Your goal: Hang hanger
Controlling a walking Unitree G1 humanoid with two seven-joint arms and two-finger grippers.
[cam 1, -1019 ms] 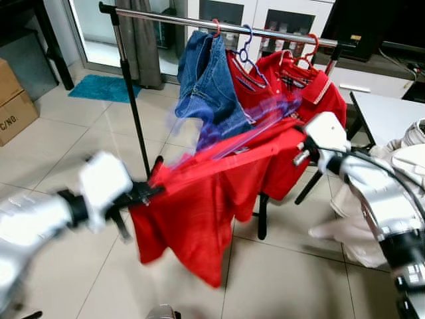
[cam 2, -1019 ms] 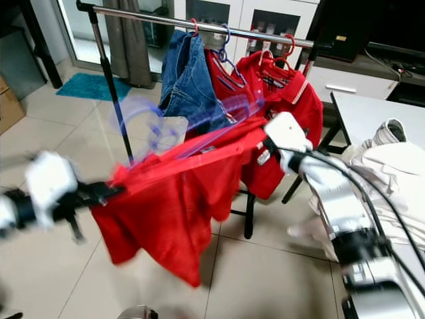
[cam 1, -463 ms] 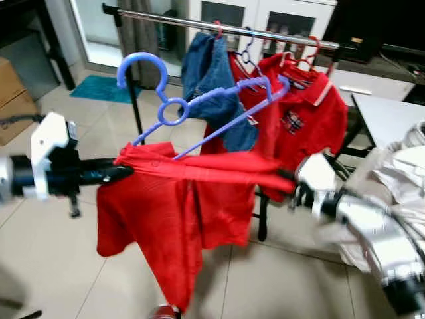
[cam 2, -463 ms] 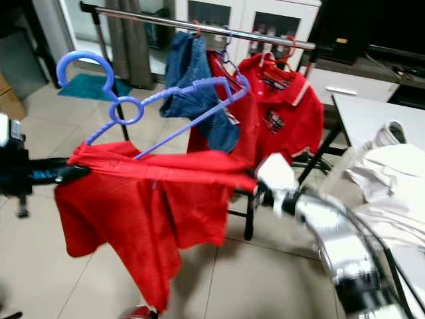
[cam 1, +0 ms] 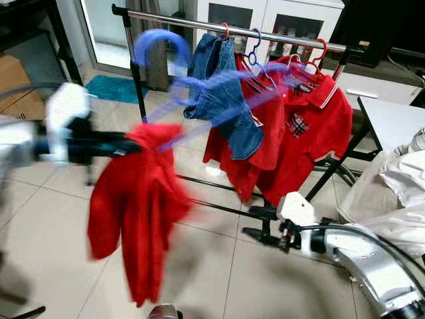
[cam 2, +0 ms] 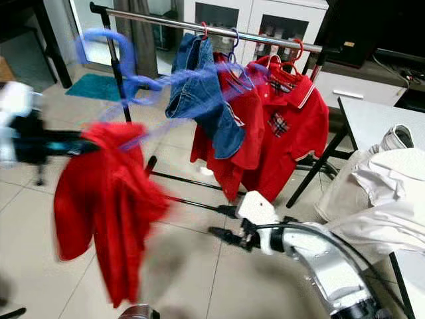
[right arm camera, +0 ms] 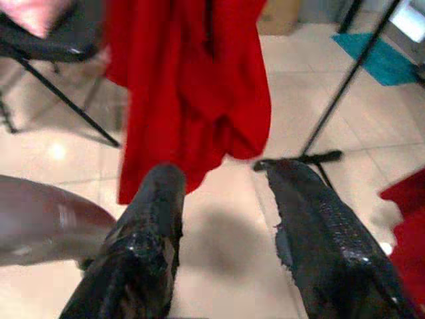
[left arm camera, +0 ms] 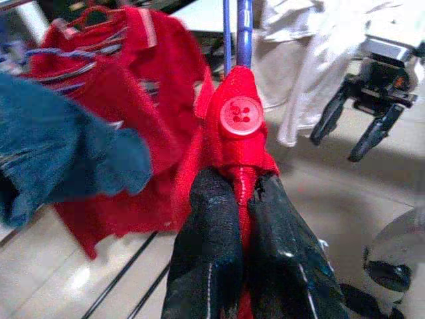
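A red shirt (cam 1: 139, 206) hangs bunched and blurred from my left gripper (cam 1: 131, 145), which is shut on its fabric beside a red button (left arm camera: 240, 114). The purple hanger (cam 1: 219, 83) runs through the shirt, and its blurred hook (cam 1: 159, 40) is up near the left end of the metal rail (cam 1: 279, 36). My right gripper (cam 1: 255, 224) is low over the floor near the rack's foot. It stands open with nothing between its fingers (right arm camera: 156, 219).
A blue denim garment (cam 1: 222, 100) and red polo shirts (cam 1: 305, 126) hang on the rail. The rack's post (cam 1: 136, 86) stands behind the held shirt. White clothes (cam 1: 398, 193) are piled at the right beside a white table (cam 1: 392, 109). A cardboard box (cam 1: 20, 83) sits at the left.
My right gripper has let go of the shirt and dropped low. The shirt now hangs bunched from my left gripper, which has carried the hanger up toward the rail.
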